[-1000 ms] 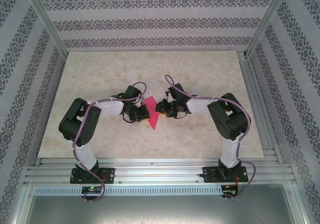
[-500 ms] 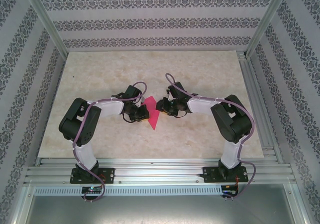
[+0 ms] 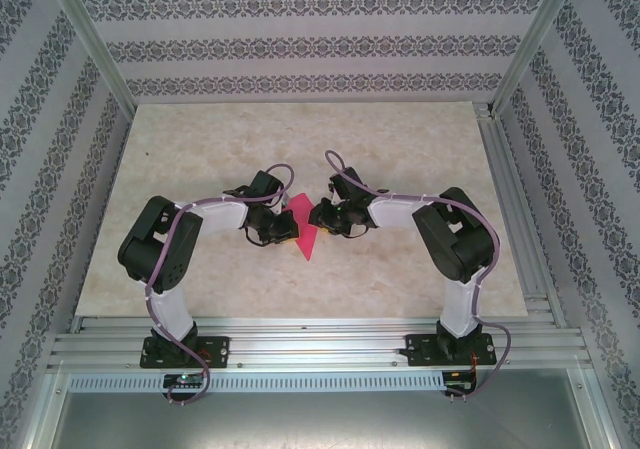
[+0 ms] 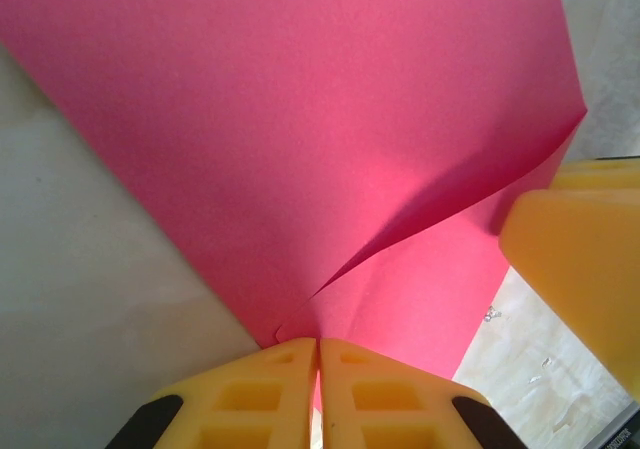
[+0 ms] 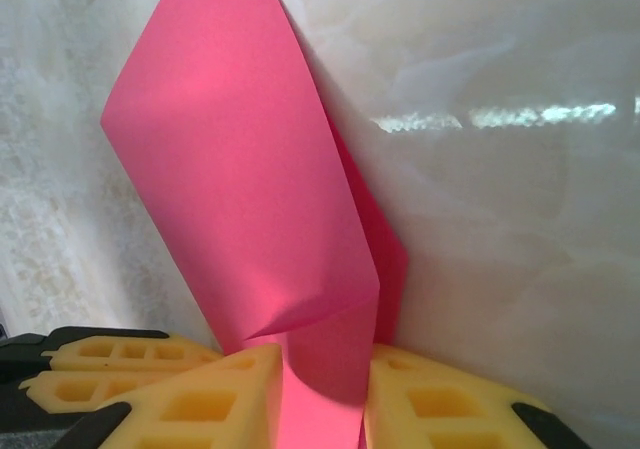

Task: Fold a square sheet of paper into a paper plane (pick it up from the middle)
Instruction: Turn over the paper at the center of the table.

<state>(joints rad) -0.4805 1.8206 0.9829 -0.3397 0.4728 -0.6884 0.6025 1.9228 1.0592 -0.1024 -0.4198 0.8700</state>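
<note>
1. Your left wrist view shows the left gripper (image 4: 318, 369) pinching the sheet of paper (image 4: 300, 119); from overhead that's too small to tell.
2. The right gripper (image 5: 322, 394) straddles it, jaws apart.
3. It sits mid-worktop (image 3: 400, 139), far edge well off.

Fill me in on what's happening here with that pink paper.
Two robot arms are working a pink sheet of paper at the middle of the table. The left gripper is pinched shut on it. The right gripper straddles a curled-over flap, jaws apart; no plane shape yet.
</note>
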